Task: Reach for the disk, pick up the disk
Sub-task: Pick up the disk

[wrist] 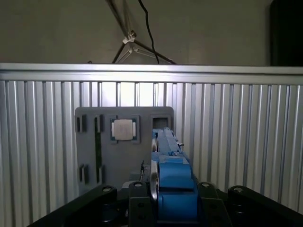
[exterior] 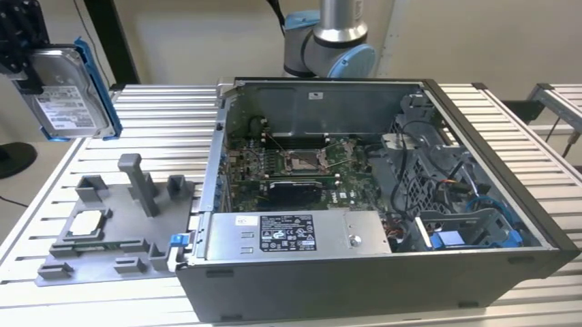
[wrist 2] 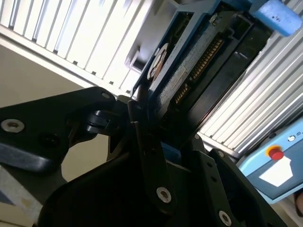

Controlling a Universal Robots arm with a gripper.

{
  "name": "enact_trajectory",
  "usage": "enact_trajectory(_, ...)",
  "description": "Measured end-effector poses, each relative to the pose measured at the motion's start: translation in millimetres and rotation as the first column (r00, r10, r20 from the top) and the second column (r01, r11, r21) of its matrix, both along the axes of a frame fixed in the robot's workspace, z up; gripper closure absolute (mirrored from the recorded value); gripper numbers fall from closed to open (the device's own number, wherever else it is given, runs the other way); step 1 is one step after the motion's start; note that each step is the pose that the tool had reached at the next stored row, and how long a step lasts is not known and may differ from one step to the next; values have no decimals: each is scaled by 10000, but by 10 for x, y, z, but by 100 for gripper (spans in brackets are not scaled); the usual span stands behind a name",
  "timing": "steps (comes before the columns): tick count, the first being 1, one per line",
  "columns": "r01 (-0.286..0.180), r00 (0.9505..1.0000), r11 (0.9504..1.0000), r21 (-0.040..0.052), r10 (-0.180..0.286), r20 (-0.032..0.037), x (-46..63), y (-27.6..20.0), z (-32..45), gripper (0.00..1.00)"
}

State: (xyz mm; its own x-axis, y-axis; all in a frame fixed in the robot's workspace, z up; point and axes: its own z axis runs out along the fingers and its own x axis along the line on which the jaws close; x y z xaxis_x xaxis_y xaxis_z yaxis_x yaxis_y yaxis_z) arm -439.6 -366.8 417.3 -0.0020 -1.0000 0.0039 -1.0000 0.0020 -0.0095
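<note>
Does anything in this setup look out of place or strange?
Only one thing: the flat silver-grey metal disk with a blue plastic frame hangs upright in the air at the exterior view's upper left, clamped in the black gripper, above the grey plastic fixture plate. The open dark-grey computer case shows no damage or spill.

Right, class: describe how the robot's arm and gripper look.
The arm is a silver-grey metal tube with light blue caps on rounded joints; a black cable runs beside it. The gripper is matt black, built of flat jointed links pinned with silver screws.
</note>
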Motion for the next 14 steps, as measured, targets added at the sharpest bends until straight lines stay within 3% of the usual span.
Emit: enact_trajectory(14,-2,10000,10000,-1,2,2,0,1,252,100)
